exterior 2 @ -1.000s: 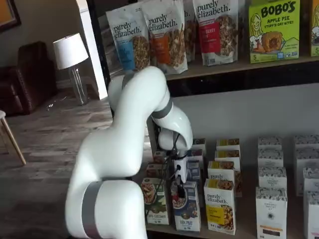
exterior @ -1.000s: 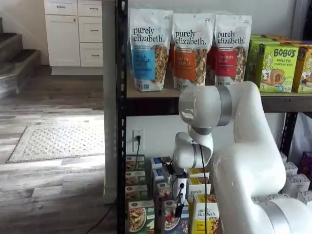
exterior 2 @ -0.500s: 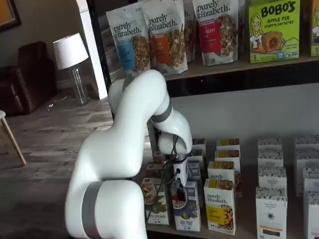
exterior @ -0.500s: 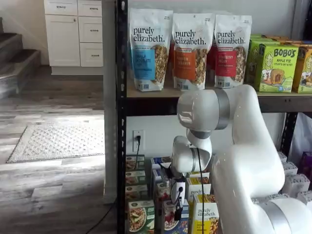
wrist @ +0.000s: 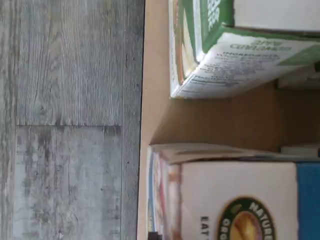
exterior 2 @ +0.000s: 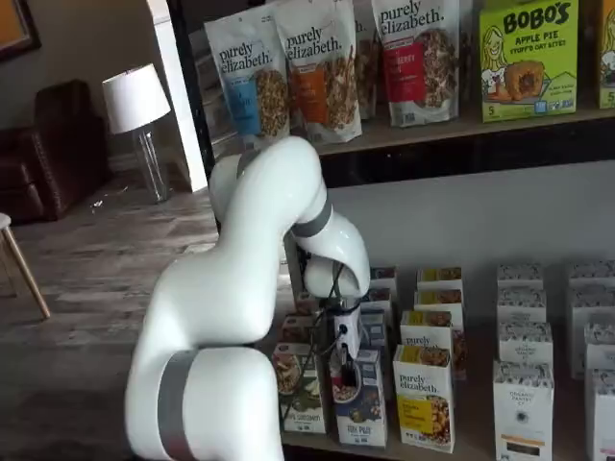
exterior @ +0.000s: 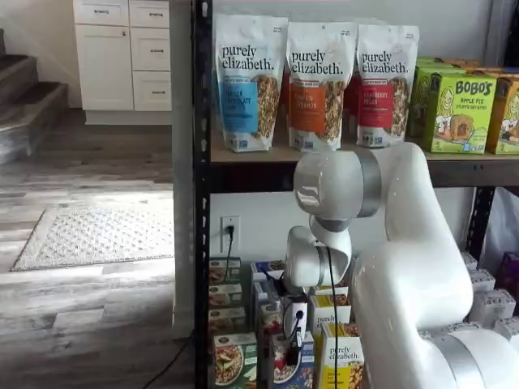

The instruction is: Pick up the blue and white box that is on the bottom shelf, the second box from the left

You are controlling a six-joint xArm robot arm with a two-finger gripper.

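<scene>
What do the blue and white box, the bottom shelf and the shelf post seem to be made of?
Blue and white box: printed cardboard, slightly glossy, judging by its folded edges. Bottom shelf: probably a wood board, tan and matte, though no grain is clear. Shelf post: likely painted metal, black, thin and straight.

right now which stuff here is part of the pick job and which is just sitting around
Part of the job:
- the blue and white box
- the bottom shelf
- the gripper, down at that box

Just sitting around:
- green and white carton
- yellow and white carton
- granola bags
- Bobo's boxes
</scene>
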